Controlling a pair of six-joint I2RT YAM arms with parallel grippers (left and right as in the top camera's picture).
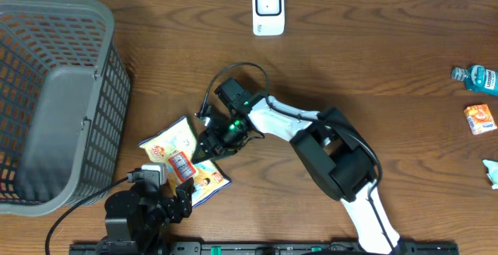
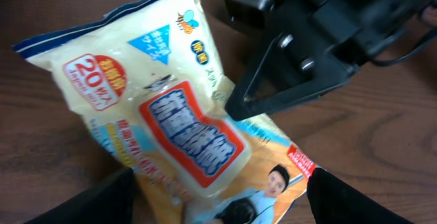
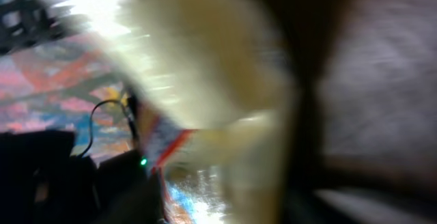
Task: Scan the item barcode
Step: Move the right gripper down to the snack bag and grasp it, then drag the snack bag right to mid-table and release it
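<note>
Snack bag [image 1: 177, 155]: is lying flat on the counter [image 1: 373, 61], low and left of centre, printed face turned up, with a red label panel showing across its middle.
Right gripper [image 2: 231, 109]: I am reaching it in from the right, and its two black fingers are narrowing to a point on the bag's right edge, closing there.
Right wrist view: is showing a blur of pale bag film close to the lens.
Left gripper [image 1: 180, 197]: I am holding it wide, with nothing in it, hovering over the bag's near end; its fingers [image 2: 102, 203] are showing at either bottom corner of the left wrist view.
Grey mesh basket [image 1: 54, 107]: is standing just left of the bag.
White scanner unit [image 1: 268, 8]: is sitting at the far edge, well apart from the bag.
Blue bottle [image 1: 476, 78] and orange packet [image 1: 480, 119]: are lying at the far right.
</note>
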